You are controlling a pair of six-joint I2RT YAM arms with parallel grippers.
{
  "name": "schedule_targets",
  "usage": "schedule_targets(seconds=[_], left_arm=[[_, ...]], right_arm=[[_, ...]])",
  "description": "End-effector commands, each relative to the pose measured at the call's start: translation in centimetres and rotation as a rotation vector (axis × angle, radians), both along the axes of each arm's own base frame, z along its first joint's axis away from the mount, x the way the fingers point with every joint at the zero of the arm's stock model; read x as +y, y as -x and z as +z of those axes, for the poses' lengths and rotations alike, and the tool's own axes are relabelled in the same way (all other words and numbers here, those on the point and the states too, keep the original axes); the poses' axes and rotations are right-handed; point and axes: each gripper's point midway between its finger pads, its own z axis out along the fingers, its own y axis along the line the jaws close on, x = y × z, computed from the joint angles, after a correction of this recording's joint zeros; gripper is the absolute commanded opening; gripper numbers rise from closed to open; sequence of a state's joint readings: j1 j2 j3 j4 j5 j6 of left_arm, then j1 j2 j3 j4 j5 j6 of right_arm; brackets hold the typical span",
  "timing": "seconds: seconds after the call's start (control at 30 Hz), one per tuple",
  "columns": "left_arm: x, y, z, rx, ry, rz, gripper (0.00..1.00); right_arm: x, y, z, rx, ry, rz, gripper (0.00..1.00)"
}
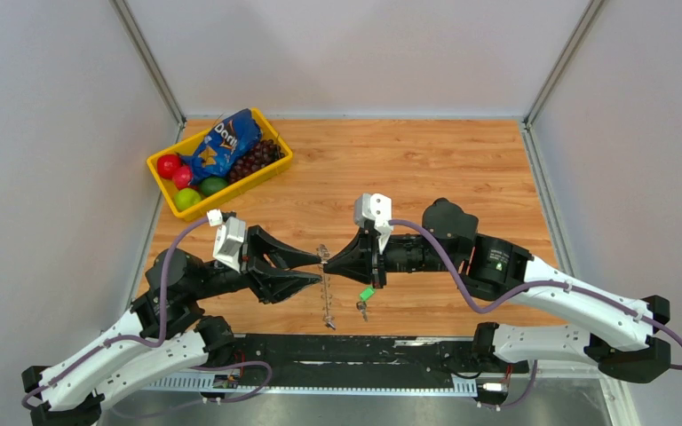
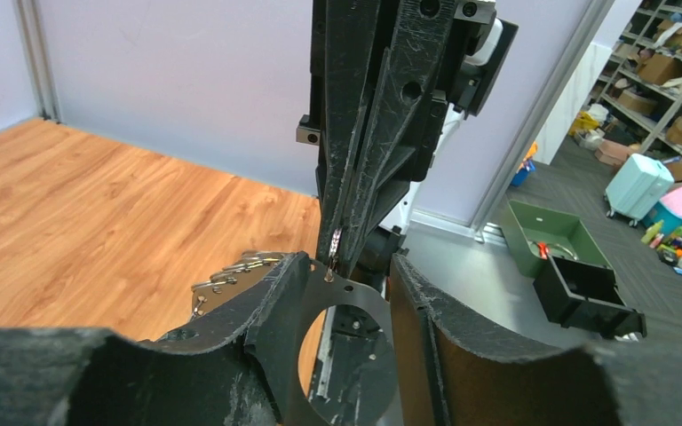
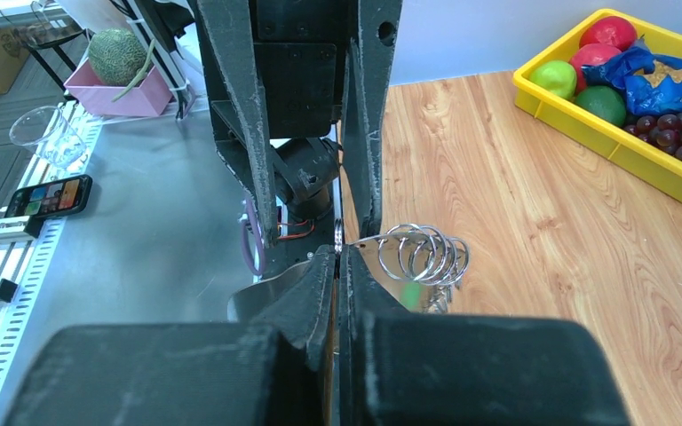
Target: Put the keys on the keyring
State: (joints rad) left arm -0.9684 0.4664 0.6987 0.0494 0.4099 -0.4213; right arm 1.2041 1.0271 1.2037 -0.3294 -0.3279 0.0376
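Nearest the arm bases, the keys (image 1: 364, 300) with their green tag lie just on the near side of the right end effector (image 1: 329, 259), which is clamped tight on the keyring (image 1: 327, 297). The left end effector (image 1: 318, 266) stands half-spread with the keyring spanning its fingers; whether it pinches, I cannot tell. Far left on the desk (image 1: 462, 177), a yellow bin (image 1: 240, 184) holds a blue Doritos bag (image 1: 222, 146), dark grapes (image 1: 257, 158), and red and green fruit (image 1: 170, 166)

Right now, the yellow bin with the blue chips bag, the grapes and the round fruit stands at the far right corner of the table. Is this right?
Not quite. The yellow bin stands at the far left corner of the table, not the far right; the top external view shows it. The blue chips bag, the grapes and the round fruit are in it, as you said.
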Motion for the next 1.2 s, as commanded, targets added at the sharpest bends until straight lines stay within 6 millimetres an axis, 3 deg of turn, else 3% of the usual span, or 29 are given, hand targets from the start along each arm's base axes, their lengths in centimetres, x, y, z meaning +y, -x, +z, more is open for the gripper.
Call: schedule_targets(seconds=[0.0,0.43,0.53,0.87,0.9,1.17], left_arm=[[0.3,0.9,2.2,-0.052,0.054,-0.036,0.48],[0.0,1.1,2.3,-0.061,0.055,-0.053,0.23],[0.0,1.2,2.4,-0.063,0.060,-0.063,0.03],[0.4,1.2,3.0,-0.087,0.086,-0.047,0.00],[0.4,1.2,3.0,-0.087,0.086,-0.045,0.00],[0.2,0.6,2.5,-0.078,0.025,-0.021,0.00]], right_arm=[[0.1,0.3,4.6,-0.034,-0.132,0.009,0.00],[0.4,0.9,4.9,-0.031,-0.145,0.046,0.00],[0.5,0.9,4.7,-0.027,-0.141,0.049,0.00],[-0.1,1.4,4.5,-0.017,-0.144,0.061,0.00],[-0.2,1.5,4.5,-0.016,-0.144,0.062,0.02],[-1.6,1.3,4.1,-0.015,-0.114,0.025,0.46]])
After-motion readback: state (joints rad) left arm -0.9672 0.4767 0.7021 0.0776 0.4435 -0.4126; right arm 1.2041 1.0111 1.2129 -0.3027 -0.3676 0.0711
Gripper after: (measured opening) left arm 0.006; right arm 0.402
